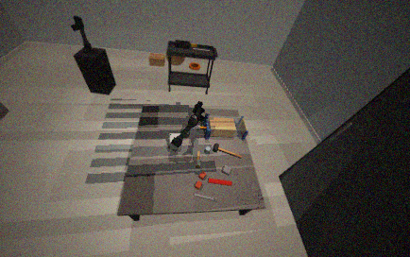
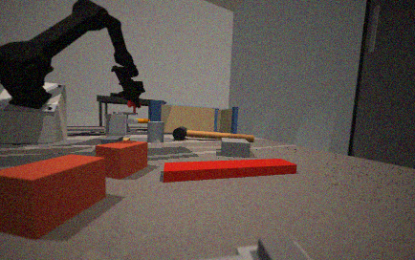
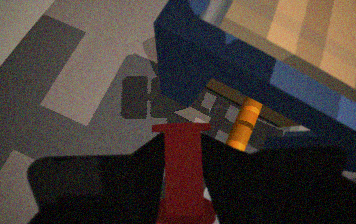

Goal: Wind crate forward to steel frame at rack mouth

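Note:
My gripper (image 2: 134, 102) (image 3: 179, 137) is shut on the red grip of the winch handle (image 3: 183, 172) (image 2: 131, 103). In the exterior view the grip stands above a grey block (image 2: 117, 124), apparently the winch; whether the key sits in its hole is hidden. The wooden crate (image 1: 222, 130) (image 2: 188, 119) (image 3: 305, 35) lies in the cubby behind the blue steel frame (image 1: 207, 129) (image 2: 155, 111) (image 3: 175, 60) and looks flat. Its front is close to the frame; contact cannot be told. An orange cylinder (image 3: 244, 122) (image 2: 142, 120) lies beside the gripper, outside the frame.
A hammer (image 1: 230, 151) (image 2: 220, 135), a grey cylinder (image 1: 207, 149) (image 2: 155, 131) and a grey block (image 1: 227, 170) (image 2: 235, 147) are on the bench. Nearer its front edge are a red bar (image 1: 220, 181) (image 2: 229, 170) and two orange-red blocks (image 1: 202, 176) (image 1: 198, 185).

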